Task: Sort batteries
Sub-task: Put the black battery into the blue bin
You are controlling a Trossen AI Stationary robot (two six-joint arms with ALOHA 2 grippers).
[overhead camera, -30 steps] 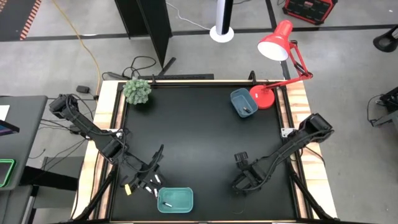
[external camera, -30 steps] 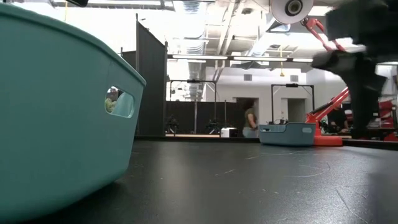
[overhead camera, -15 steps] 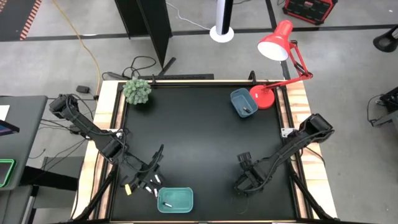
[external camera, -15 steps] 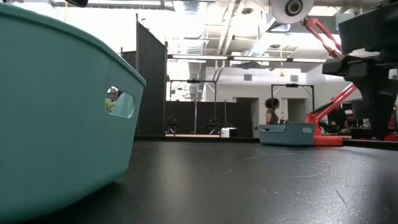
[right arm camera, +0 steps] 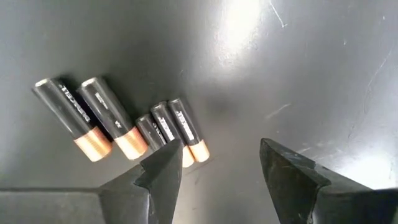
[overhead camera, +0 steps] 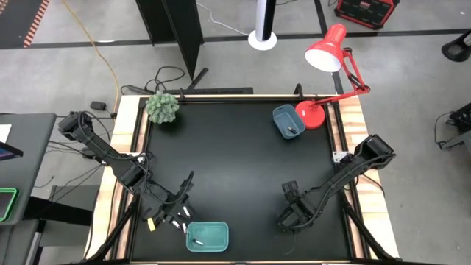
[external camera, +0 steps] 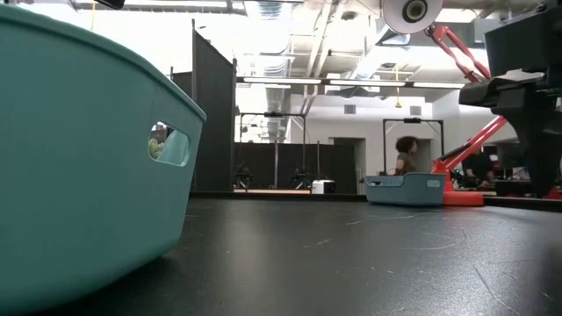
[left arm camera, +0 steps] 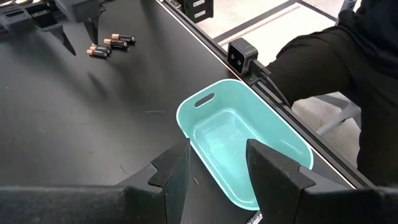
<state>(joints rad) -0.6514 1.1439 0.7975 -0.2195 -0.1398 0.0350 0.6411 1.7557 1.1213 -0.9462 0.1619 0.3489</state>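
Two dark jointed arms, matte black angular fingers (right arm camera: 161,174) on each gripper

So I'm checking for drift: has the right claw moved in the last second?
Yes. In the high view the right claw has slid slightly away from the blue tray, toward the near table edge, jaws open.

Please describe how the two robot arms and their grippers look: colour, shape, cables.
Both arms are dark, slim and jointed, with black cables near the left arm's base. The left gripper and right gripper each have two matte black, angular, wedge-shaped fingers. A yellow tag is visible on the left gripper.
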